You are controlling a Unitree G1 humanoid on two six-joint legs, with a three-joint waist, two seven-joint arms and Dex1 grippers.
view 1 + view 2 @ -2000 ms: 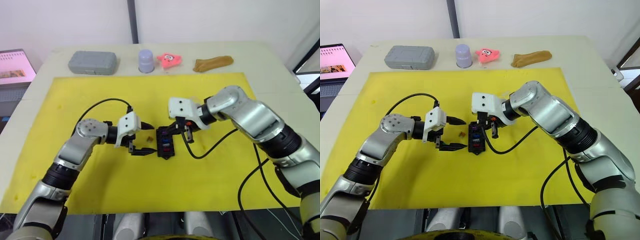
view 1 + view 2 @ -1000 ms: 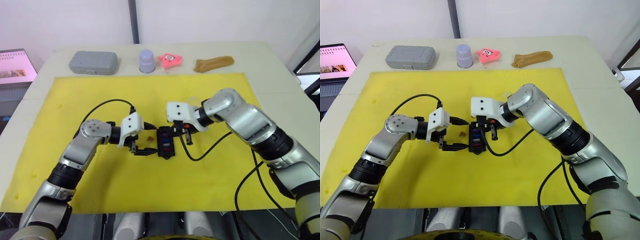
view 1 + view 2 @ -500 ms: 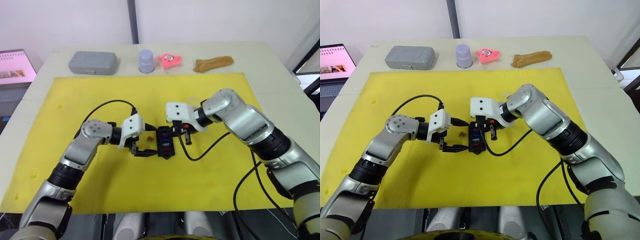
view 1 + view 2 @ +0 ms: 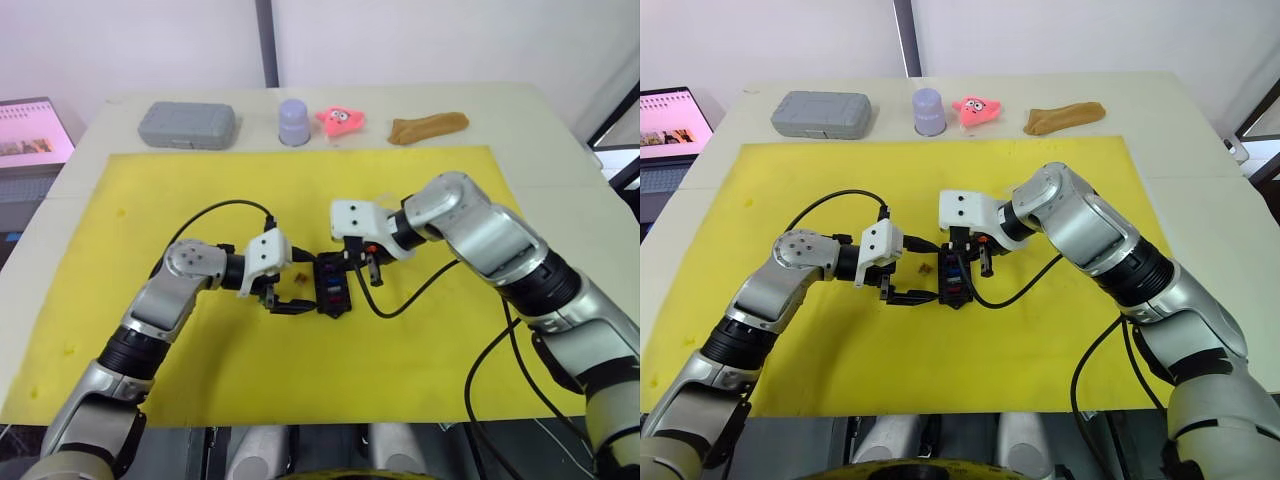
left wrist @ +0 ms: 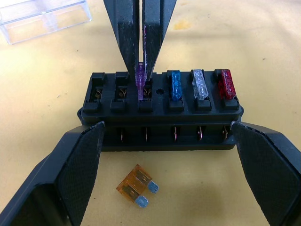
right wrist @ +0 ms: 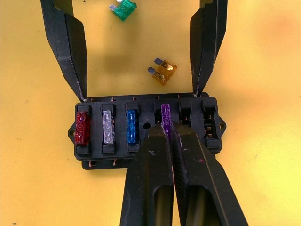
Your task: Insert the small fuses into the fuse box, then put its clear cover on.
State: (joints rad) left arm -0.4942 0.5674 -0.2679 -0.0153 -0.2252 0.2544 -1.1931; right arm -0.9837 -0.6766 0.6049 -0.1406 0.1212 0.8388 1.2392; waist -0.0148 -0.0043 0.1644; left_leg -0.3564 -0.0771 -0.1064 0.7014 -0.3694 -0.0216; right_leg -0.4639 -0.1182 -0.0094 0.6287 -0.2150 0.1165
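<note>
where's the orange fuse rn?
The orange fuse lies loose on the yellow mat, just left of the fuse box, between the open left gripper's jaws.

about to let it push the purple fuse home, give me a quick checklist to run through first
1. Purple fuse pinched by right gripper: ok.
2. Fuse lined up over its slot in the fuse box: ok.
3. Fuse fully seated: not ok, it stands taller than the blue fuse.
4. Left gripper bracing the box ends: open around it, contact cannot tell.
5. Orange fuse and green fuse left on the mat: ok.
6. Clear cover off the box: ok.
</note>
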